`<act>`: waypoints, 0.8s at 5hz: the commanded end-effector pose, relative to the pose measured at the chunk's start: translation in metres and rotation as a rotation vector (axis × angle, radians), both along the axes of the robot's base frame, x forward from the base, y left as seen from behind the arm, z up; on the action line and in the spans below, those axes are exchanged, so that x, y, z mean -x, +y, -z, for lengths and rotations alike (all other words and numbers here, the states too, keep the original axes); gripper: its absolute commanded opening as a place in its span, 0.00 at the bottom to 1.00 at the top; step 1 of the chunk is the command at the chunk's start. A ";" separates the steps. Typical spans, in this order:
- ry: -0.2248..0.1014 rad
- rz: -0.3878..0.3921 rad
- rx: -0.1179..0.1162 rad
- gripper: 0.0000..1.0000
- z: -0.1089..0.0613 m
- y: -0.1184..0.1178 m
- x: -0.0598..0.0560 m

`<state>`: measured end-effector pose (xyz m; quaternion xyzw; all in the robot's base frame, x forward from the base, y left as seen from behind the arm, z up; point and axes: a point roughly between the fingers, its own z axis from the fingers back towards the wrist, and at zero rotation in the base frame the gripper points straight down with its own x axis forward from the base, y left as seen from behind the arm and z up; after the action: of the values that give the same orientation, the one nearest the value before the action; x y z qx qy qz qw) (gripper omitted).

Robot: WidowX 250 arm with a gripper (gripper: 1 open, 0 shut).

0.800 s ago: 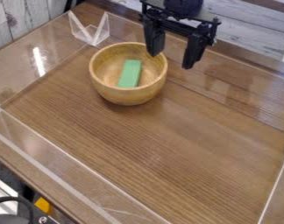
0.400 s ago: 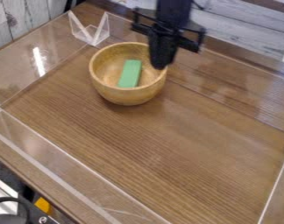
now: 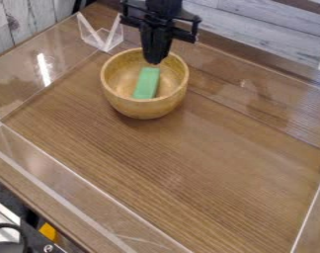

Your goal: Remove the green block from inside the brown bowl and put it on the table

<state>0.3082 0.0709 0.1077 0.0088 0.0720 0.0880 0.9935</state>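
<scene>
Jaws drawn together into one narrow black tip, the gripper (image 3: 155, 59) points straight down into the brown bowl (image 3: 123, 102), its end just above or at the far end of the green block (image 3: 148, 83). Whether the fingers actually pinch the block cannot be told from this view; nothing is seen lifted.

The bowl is round, thick-walled, light tan wood with a smooth glossy inside. The block is a flat, elongated bright green bar lying in the bottom of the bowl, about at its centre, its long side running from the near wall toward the far rim. The table (image 3: 190, 158) under the bowl is dark brown wood grain, with glare on it to the right of the bowl.

A moment ago the gripper stood behind and to the right of the bowl with its two fingers spread well apart; it has since closed up and shifted left, over the bowl's far rim and down into it. The block and bowl lie as they did.

Clear plastic walls (image 3: 70, 212) edge the table in front of and to the left of the bowl. A small clear plastic stand (image 3: 100, 30) sits behind the bowl, to its left. The gripper's body hides part of the bowl's far rim.
</scene>
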 end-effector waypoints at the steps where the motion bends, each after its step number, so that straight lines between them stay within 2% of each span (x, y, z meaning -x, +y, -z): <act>1: -0.044 -0.080 -0.013 0.00 -0.009 0.016 -0.010; 2: -0.035 -0.141 -0.003 0.00 -0.002 0.022 -0.013; 4: -0.020 -0.124 0.013 0.00 0.024 0.018 -0.007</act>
<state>0.3116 0.0859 0.0721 -0.0060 0.0834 0.1479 0.9855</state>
